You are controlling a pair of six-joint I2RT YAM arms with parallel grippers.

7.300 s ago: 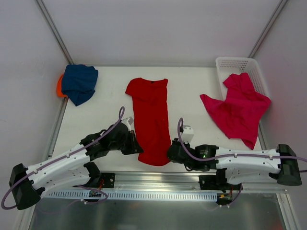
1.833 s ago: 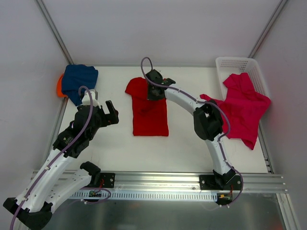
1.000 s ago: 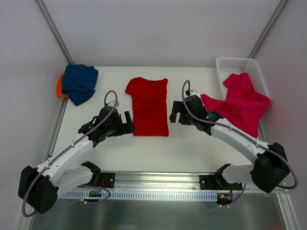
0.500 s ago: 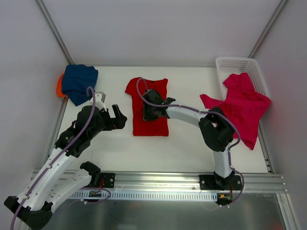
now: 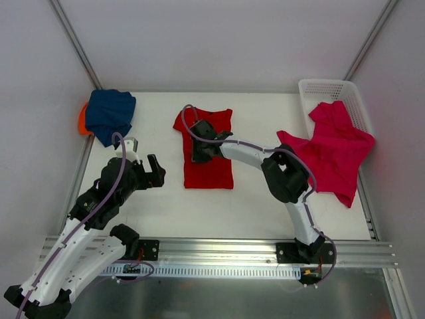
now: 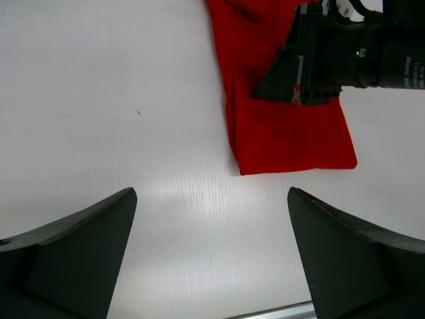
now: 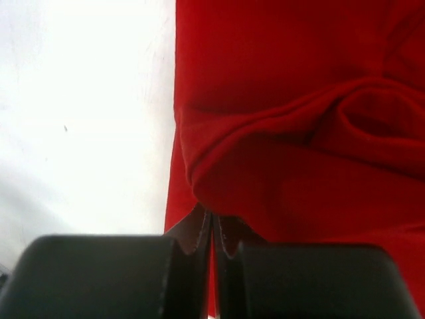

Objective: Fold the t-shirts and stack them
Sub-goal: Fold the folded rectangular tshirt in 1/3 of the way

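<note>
Right pincer [image 7: 212, 229]: mine, clenched on a fold of the red t-shirt [image 7: 299, 133], which lies at the middle of the table [image 5: 252, 199]. Left pincer [image 6: 209, 196]: released, hovering to its near left, apart.

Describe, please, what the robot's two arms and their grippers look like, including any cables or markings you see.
Both the left arm and the right arm have white links with black joints, and a lilac cable runs along each. The left gripper and right gripper are matte black with broad, wedge-shaped fingers. A small green light glows on the right wrist's black housing.
</note>
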